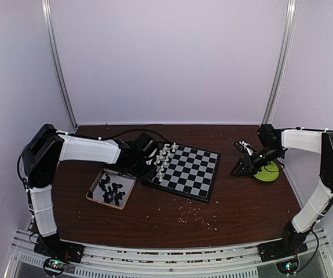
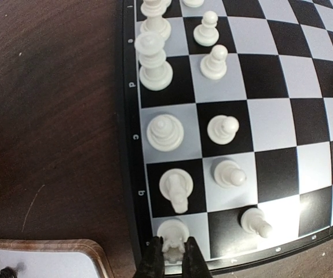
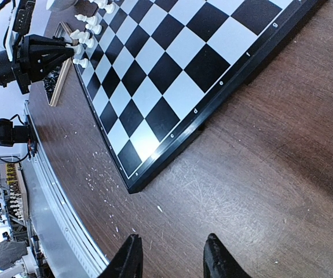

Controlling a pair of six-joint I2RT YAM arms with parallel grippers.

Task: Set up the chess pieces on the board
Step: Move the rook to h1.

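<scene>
White plastic in the grip: a white corner piece (image 2: 173,233) pinched between the left fingers (image 2: 153,262), closed on its top from either side; stands upright on the pale corner square of the board (image 2: 282,75), the corner nearest the tray (image 1: 95,183), right against the black border; reads as a placement in its last instant, held so the small man does not topple before sitting flat.

Other white chess pieces (image 2: 165,132) lined up in two files along that same edge, one per square; taller men on the outer file, pawns (image 2: 223,128) just inside; a sensible order, filling the side closest to the left arm.

Black chess pieces (image 1: 112,189) heaped in the tray, just beside the board on the desk (image 1: 241,208), within easy reach of the same arm; none visible on the board yet.

Right fingers (image 3: 130,258) parted and holding nothing; low over bare desk off the board's right side, near a green disc (image 1: 267,172); probably parked there to keep out of the left arm's way.

By judgement roughly half done: white side close to complete, black side not started. Next calls for a gentle release and a straight lift; risks brushing the neighbouring piece (image 2: 176,188) on the next square.
</scene>
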